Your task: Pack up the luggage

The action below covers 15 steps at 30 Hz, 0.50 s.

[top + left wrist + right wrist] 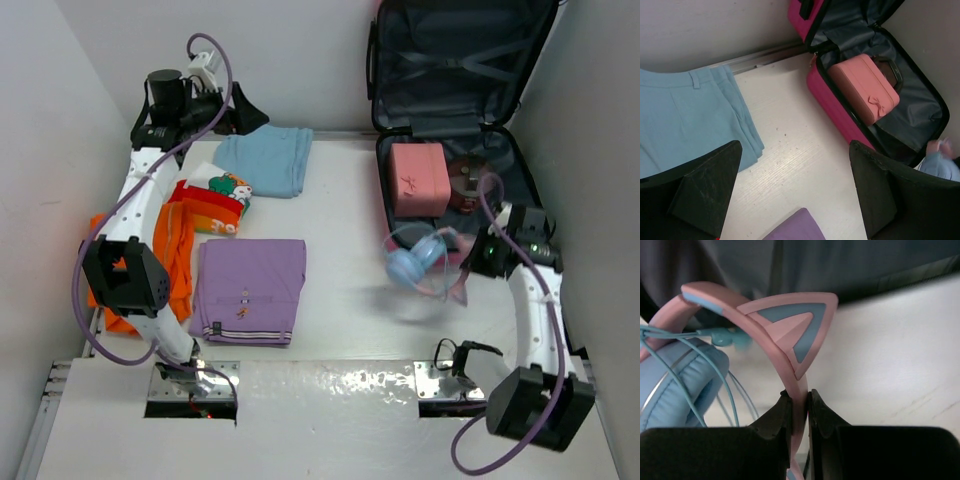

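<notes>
The luggage (452,70) lies open at the back right, its lid leaning on the wall, dark lining and crossed straps showing. Its pink shell shows in the left wrist view (826,102). A small pink box case (420,178) lies in the lower half. My right gripper (472,260) is shut on the pink band of cat-ear headphones (418,262) with blue ear cups and holds them above the table just in front of the luggage. In the right wrist view the jaws (800,405) pinch the band (790,340). My left gripper (245,115) is open and empty at the back left.
Folded blue trousers (265,160), a purple shirt (250,290), an orange garment (175,260) and a colourful folded item (215,200) lie on the table's left half. A dark brown object (468,180) sits beside the pink case. Walls close in on both sides.
</notes>
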Tool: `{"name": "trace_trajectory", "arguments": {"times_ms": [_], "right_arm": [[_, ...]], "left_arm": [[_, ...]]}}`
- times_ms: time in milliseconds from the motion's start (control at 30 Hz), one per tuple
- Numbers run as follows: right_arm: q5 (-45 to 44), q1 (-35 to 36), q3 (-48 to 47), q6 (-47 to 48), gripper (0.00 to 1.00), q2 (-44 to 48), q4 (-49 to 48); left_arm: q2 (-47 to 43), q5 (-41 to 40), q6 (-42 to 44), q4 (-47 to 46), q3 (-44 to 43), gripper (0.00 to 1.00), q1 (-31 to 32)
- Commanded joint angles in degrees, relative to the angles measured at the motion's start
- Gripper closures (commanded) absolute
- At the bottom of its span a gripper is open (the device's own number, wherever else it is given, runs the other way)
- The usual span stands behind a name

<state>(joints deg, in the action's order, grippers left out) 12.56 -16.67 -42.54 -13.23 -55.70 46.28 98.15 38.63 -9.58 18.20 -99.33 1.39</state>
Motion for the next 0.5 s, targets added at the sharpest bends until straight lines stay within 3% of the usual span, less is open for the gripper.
{"name": "trace_trajectory", "arguments": {"times_ms": [0,267,467], "right_arm": [[-1.39,0.23,-11.58,-3.63,1.0,-3.96,-7.16],[-12.62,-2.66,-25.12,-9.61,1.0,-17.58,-14.01],[-16.33,-12.14,-20.23,-18.66,1.0,-20.32,-22.7]], "left_arm": [[-0.41,0.83,-0.35,-2.02,-1.83,0.15,-0.86],[0.02,0.74,0.09,-1.06,-1.04,0.16,-1.3],[1.78,0.65,-1.14,-1.58,-1.04,0.15,-3.93]]}}
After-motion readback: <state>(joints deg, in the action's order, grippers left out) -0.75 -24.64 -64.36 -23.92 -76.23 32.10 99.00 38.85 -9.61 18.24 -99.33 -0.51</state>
